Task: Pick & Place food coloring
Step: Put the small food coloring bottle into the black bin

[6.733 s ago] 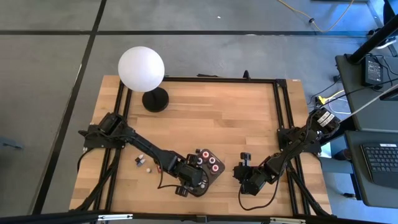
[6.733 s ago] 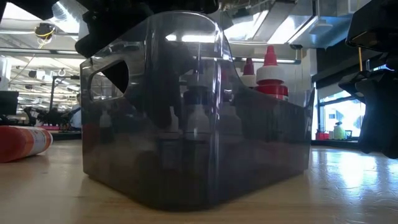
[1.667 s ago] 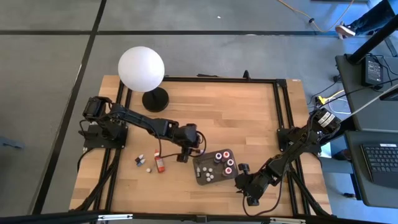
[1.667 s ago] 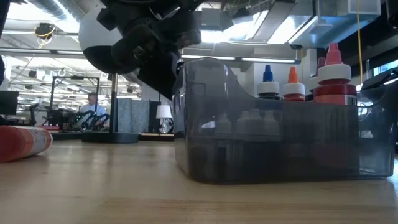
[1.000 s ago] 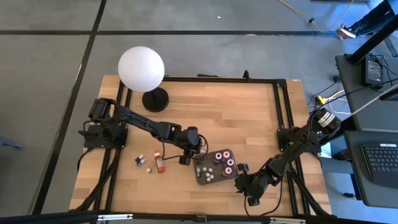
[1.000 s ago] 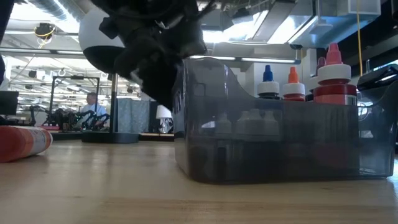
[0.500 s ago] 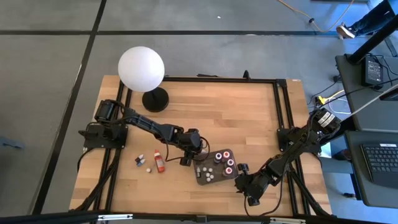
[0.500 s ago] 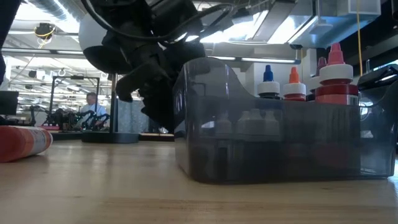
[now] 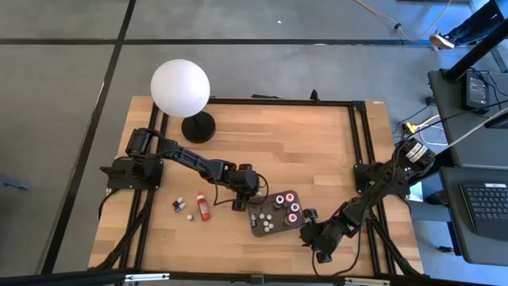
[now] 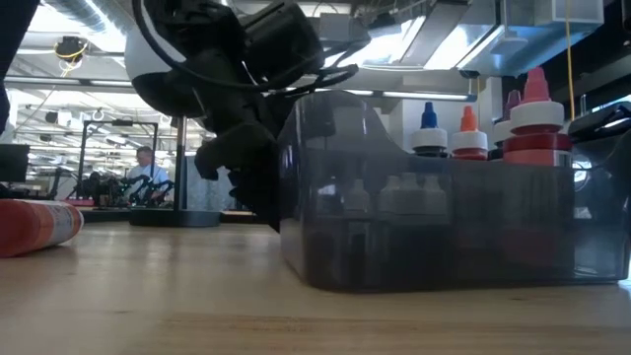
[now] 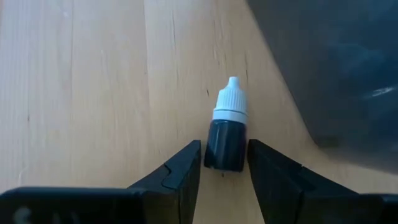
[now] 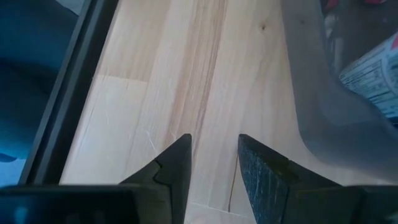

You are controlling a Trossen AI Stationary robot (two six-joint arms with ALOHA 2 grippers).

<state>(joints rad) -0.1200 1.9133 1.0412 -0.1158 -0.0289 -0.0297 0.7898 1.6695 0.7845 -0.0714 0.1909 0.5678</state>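
Note:
A small dark dropper bottle [image 11: 226, 139] with a white cap lies on its side on the wood, close to the far left corner of the dark grey tray [image 9: 260, 228]. My left gripper [image 11: 224, 163] is open and low over the table, with one finger on each side of the bottle's base end. Several capped bottles stand upright in the tray [image 10: 434, 227]. A red bottle [image 9: 202, 208] and two tiny ones [image 9: 179, 204] lie on the table to the left. My right gripper [image 12: 214, 155] is open and waits by the tray's near right corner. My left gripper has its fingers [image 11: 186, 167] close on either side of the dark bottle's base end [image 11: 224, 163], coming along the bottle at a low slant. I cannot tell whether they touch it. The bottle lies flat on the table, cap pointing away from the gripper.
A white globe lamp [image 9: 181, 87] on a black base stands at the far left of the table. A black frame rail [image 9: 278, 102] runs along the table's edges. Bare wood lies across the far and middle parts of the table. People show in the room behind.
My left gripper has moved down and toward the far edge, settling low beside the tray's far left corner. The tray has shifted and turned, with its bottles. My right arm has moved a little toward the near edge.

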